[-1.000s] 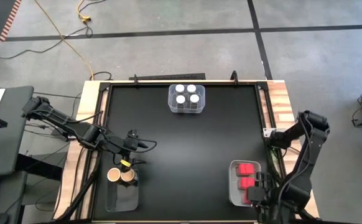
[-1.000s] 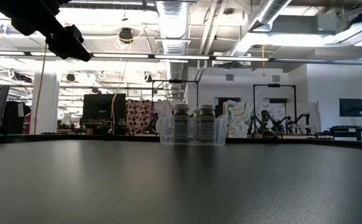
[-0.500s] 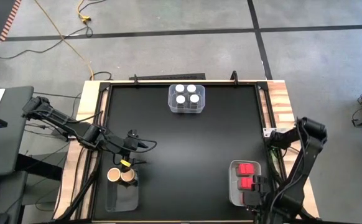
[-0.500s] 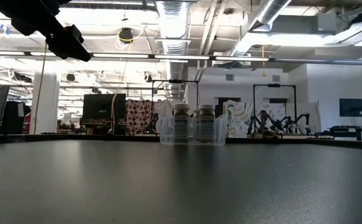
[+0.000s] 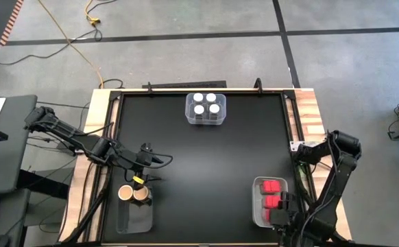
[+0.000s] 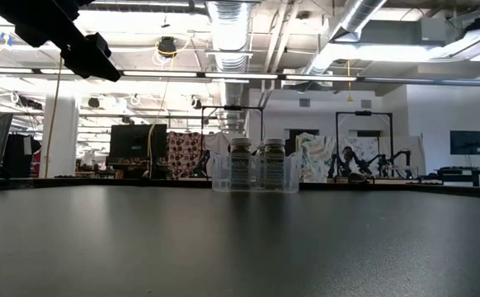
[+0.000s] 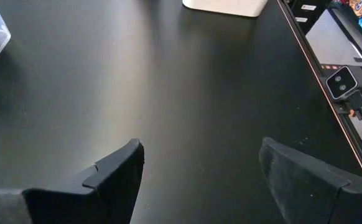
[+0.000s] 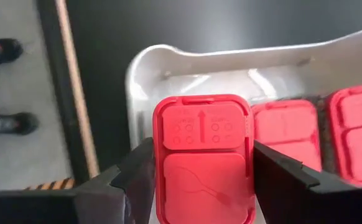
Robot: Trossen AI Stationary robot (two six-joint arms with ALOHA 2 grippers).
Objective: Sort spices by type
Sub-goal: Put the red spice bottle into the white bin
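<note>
In the right wrist view my right gripper (image 8: 203, 165) is shut on a red spice box (image 8: 203, 155) over the near end of the clear bin (image 5: 258, 206) at the table's near right. Two more red boxes (image 8: 287, 134) (image 8: 355, 130) lie in that bin. My left gripper (image 5: 160, 159) hangs open over bare table at the left, nothing between its fingers (image 7: 122, 171). Just on its near side, two tan-lidded jars (image 5: 132, 194) stand in a clear bin (image 5: 134, 216). Several white-lidded jars (image 5: 205, 103) stand in a bin (image 5: 204, 122) at the far middle. My right gripper pinches the red box by its two long sides (image 8: 160, 165), one finger (image 8: 134, 177) on each. The fingers come from above, pointing steeply down. The box is upright with its lid toward the wrist camera. Whether its bottom rests on the bin's floor, I cannot tell.
The black tabletop (image 5: 206, 165) lies bare between the three bins. A wooden border (image 5: 309, 116) runs along the table's right side. A person's shoes (image 8: 4, 46) show on the floor beyond the table's edge. The low view shows the far bin (image 6: 254, 175) and my left arm (image 6: 67, 41).
My right gripper has sunk toward the bin at the near right with the red box still between its fingers, tipping a little steeper. My left gripper has kept still.
</note>
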